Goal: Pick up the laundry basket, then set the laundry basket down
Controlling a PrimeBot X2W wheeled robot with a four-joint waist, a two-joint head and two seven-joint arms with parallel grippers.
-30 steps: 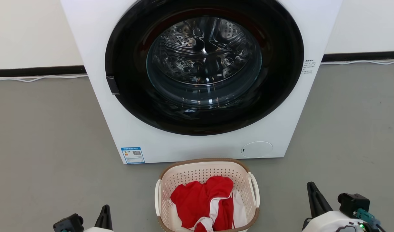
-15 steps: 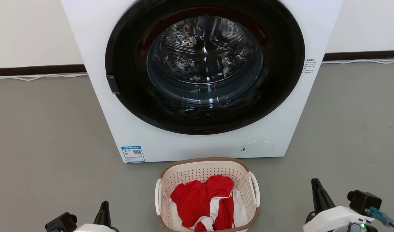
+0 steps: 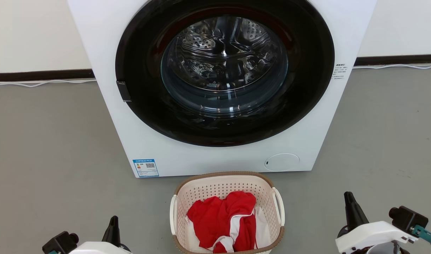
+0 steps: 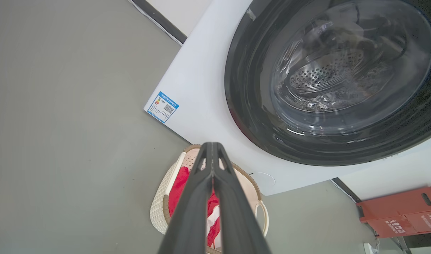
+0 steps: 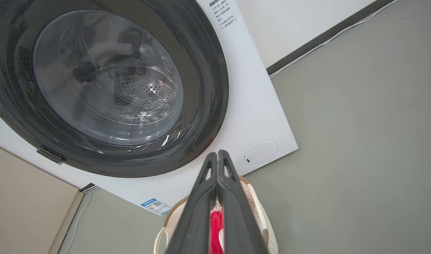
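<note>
Laundry basket (image 3: 222,187) on floor (image 3: 42,141), lower centre of head view, long axis across frame. Sits between left pincer (image 3: 114,221) and right pincer (image 3: 348,198) at bottom corners; both clenched, empty, about equally near.

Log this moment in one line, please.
left claw: shut | right claw: shut | cream perforated plastic basket: on grey floor, untouched
</note>
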